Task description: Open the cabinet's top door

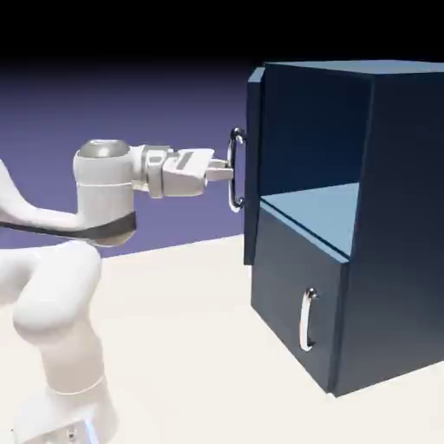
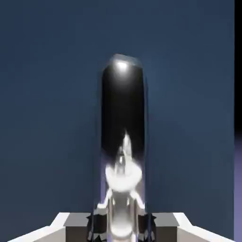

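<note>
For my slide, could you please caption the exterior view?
Gripper shut on the handle of the top door, swung open on the cabinet; lower door closed.

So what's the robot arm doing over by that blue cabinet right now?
The white arm is opening the cabinet. Its gripper is shut on the silver handle of the top door, which has swung out so that the upper compartment shows open and empty. In the hand view the handle fills the middle, running up between the fingertips against the navy panel. The lower door, with its own small handle, is closed.
</note>
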You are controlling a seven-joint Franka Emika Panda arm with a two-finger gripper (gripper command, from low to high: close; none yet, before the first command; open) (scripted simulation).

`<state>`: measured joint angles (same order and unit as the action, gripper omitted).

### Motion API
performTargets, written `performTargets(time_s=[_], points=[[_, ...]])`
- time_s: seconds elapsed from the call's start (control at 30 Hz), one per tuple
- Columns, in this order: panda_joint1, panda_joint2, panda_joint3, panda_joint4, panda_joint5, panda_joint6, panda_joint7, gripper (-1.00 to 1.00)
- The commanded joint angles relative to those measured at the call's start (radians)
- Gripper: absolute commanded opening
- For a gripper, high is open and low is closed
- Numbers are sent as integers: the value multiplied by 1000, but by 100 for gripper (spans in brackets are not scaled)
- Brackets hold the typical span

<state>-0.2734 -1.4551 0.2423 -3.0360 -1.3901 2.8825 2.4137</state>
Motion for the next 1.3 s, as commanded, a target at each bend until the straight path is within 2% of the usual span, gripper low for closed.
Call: performTargets(time_s=[0.0, 0.3, 0.6, 0.83, 1.27], points=[[32, -16, 12, -10, 48, -42, -32, -100], [272, -111, 228, -20, 378, -434, -170, -100], [352, -59, 535, 122, 657, -825, -177, -100], [235, 26, 755, 351, 832, -1124, -169, -100], [-139, 87, 991, 822, 987, -1559, -201, -100]])
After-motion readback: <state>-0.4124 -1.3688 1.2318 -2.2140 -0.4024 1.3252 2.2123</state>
